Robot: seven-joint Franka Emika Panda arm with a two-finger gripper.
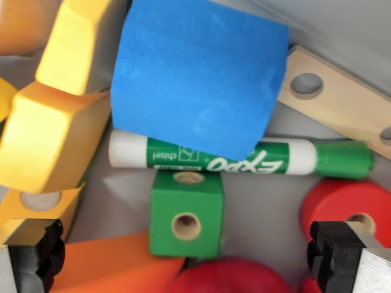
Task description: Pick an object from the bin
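Note:
Close over the bin, the wrist view shows a green Expo marker (241,157) lying crosswise, partly covered by a thin blue sheet. Just below the marker sits a green wooden cube (186,213) with holes in its top and front. My gripper (186,256) is open, its black fingertips (36,250) at the bottom corners, straddling the cube with nothing between them. Yellow wooden blocks (49,134) lie on the wrist view's left.
A red wooden wheel (351,204) is beside the right fingertip. An orange piece (110,262) and a red round piece (229,278) lie at the bottom. A pale wooden strip with holes (333,91) rests at the upper right against the grey bin floor (263,207).

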